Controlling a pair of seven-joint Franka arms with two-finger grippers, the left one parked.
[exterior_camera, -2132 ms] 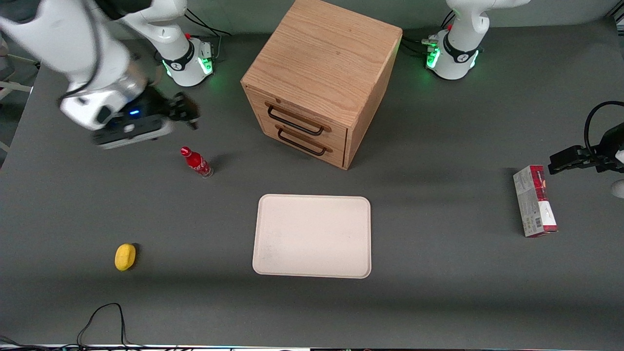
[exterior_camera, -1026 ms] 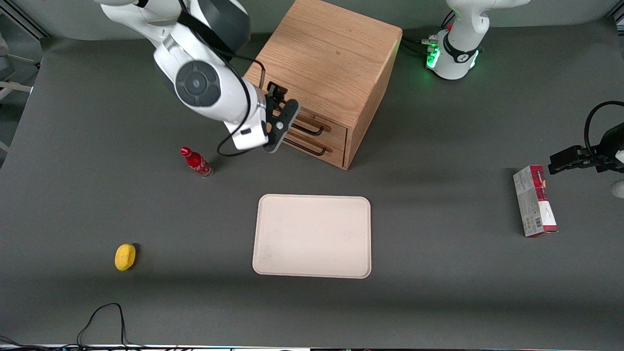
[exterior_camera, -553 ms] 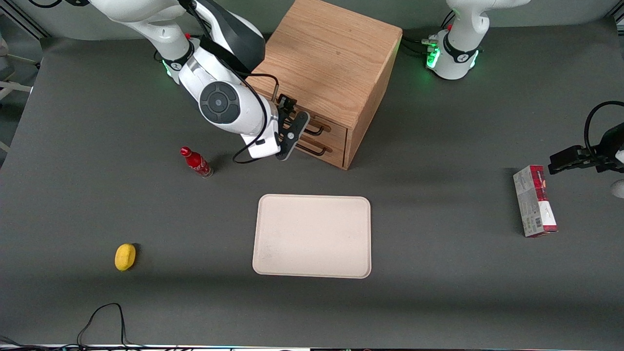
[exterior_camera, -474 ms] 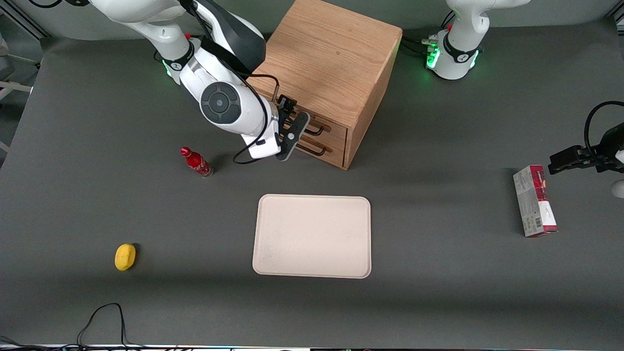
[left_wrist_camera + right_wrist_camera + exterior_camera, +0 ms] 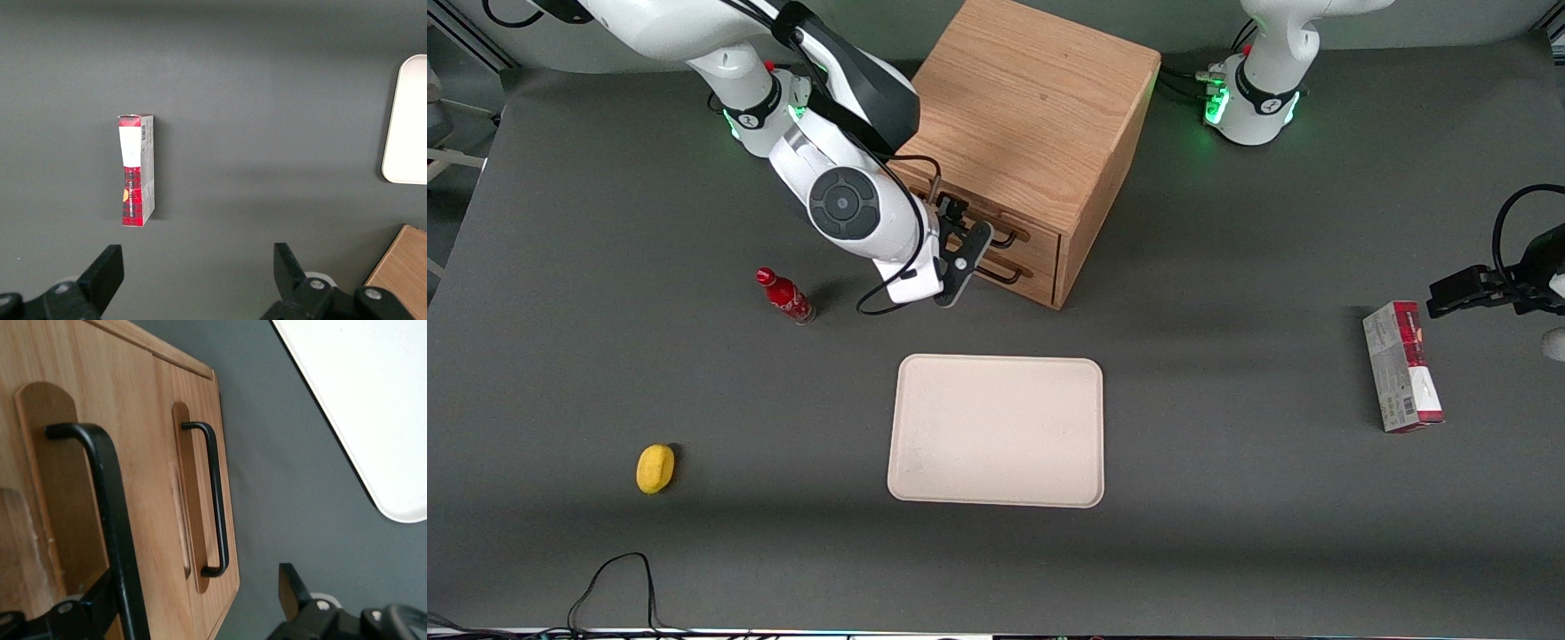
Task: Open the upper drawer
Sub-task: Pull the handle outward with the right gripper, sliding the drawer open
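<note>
The wooden cabinet point(image 5: 1032, 116) stands at the back middle of the table, both drawers shut. The upper drawer point(image 5: 1040, 229) has a thin black bar handle point(image 5: 1003, 238), partly covered by my arm. In the right wrist view this handle point(image 5: 110, 513) is the thick near bar, and the lower drawer's handle point(image 5: 215, 500) lies farther off. My gripper point(image 5: 959, 242) is right in front of the drawer fronts. It is open point(image 5: 197, 603), and the upper handle's bar passes just inside one finger point(image 5: 100, 597) without being clamped.
A red bottle point(image 5: 785, 296) stands beside my arm, toward the working arm's end. A white tray point(image 5: 996, 431) lies nearer the front camera than the cabinet. A yellow object point(image 5: 655, 468) lies near the front. A red and white box point(image 5: 1401, 366) lies toward the parked arm's end.
My arm swung in from the working arm's end of the table to the cabinet's front. Over the last half second the gripper settled slightly lower against the drawer fronts. The drawers have not moved.
</note>
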